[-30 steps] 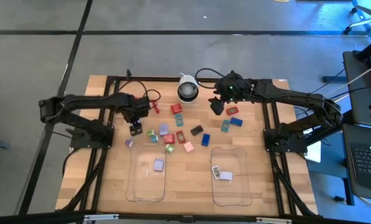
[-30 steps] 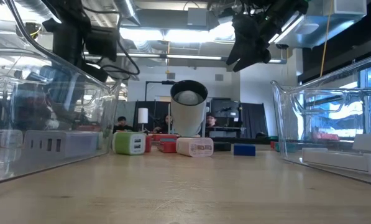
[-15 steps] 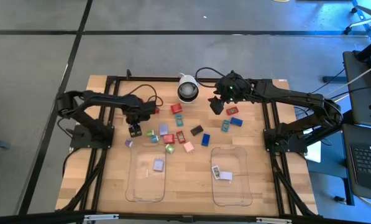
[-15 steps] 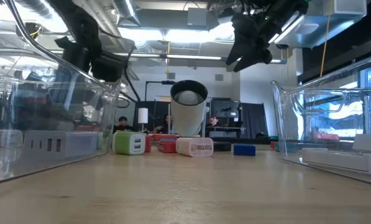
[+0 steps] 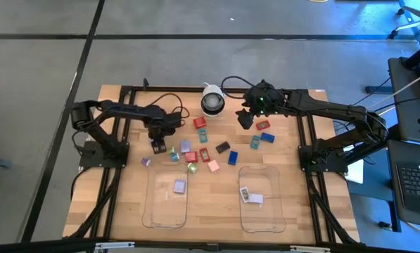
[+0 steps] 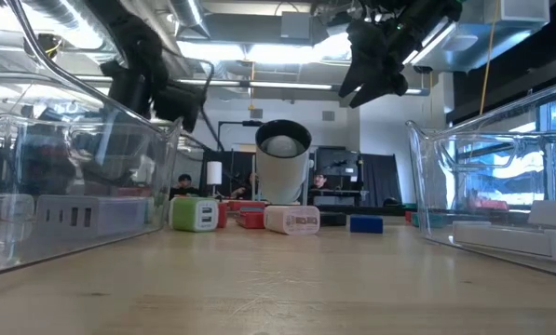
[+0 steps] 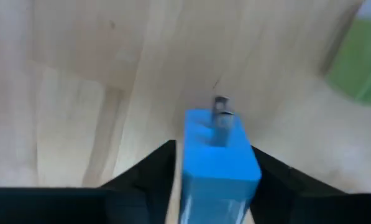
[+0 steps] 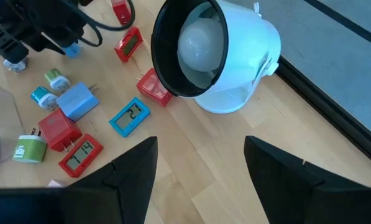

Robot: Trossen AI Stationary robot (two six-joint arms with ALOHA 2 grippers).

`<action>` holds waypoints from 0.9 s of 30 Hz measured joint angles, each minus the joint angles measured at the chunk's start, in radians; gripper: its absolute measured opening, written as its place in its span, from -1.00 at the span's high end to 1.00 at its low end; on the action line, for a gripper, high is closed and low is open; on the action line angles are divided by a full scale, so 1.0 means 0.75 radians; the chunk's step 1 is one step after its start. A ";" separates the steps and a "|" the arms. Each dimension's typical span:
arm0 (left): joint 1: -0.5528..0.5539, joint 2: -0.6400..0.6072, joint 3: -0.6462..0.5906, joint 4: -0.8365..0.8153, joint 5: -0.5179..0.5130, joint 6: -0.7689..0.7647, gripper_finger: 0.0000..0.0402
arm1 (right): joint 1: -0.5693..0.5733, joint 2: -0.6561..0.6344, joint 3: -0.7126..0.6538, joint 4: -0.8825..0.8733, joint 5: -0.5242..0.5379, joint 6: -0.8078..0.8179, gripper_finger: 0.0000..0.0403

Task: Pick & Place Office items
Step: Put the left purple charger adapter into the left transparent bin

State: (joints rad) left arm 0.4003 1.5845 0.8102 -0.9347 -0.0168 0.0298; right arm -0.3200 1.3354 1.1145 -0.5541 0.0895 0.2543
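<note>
The office items (image 5: 195, 147) are small coloured blocks scattered on the wooden table between the arms, and they also appear in the right wrist view (image 8: 70, 134). My left gripper (image 5: 158, 147) points straight down at the left edge of this cluster. It is shut on a blue block (image 7: 219, 162) with metal prongs (image 7: 220, 115). My right gripper (image 5: 246, 121) hangs open above the table beside the white lamp and holds nothing (image 8: 201, 180). My left gripper pinches the blue block by its two long sides (image 7: 252, 169) between its two fingers (image 7: 154, 168). The fingers come from above and point down, lying along the block's flanks. The pronged end sticks out past the fingertips. I cannot tell whether the block rests on the wood.
Two clear trays lie near the front edge, the left one (image 5: 166, 197) holding a lilac block and the right one (image 5: 261, 199) holding white pieces. A green item (image 7: 359, 62) lies close to the held block. A black frame borders the table.
My left gripper has come down toward the table and shifted a little toward the item cluster, while its arm's elbow has swung inward. My right arm has kept still.
</note>
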 joint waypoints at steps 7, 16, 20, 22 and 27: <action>0.001 0.001 0.125 -0.057 0.132 -0.125 0.43 | 0.000 0.000 0.000 -0.001 -0.001 0.000 -0.21; -0.010 -0.061 0.401 -0.088 0.131 -0.199 0.43 | 0.000 0.000 0.000 -0.001 -0.001 -0.001 -0.21; -0.009 -0.172 0.521 0.085 0.130 -0.233 0.43 | 0.000 0.000 0.000 -0.001 -0.004 -0.005 -0.21; -0.011 -0.254 0.550 0.246 0.131 -0.248 0.43 | 0.000 0.000 0.000 -0.001 -0.005 -0.005 -0.21; -0.059 -0.477 0.529 0.780 0.137 -0.315 0.43 | 0.000 0.000 0.000 -0.001 -0.005 -0.006 -0.21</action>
State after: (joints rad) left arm 0.3564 1.2269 1.2067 -0.3497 0.0857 -0.2065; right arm -0.3200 1.3354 1.1145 -0.5548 0.0860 0.2501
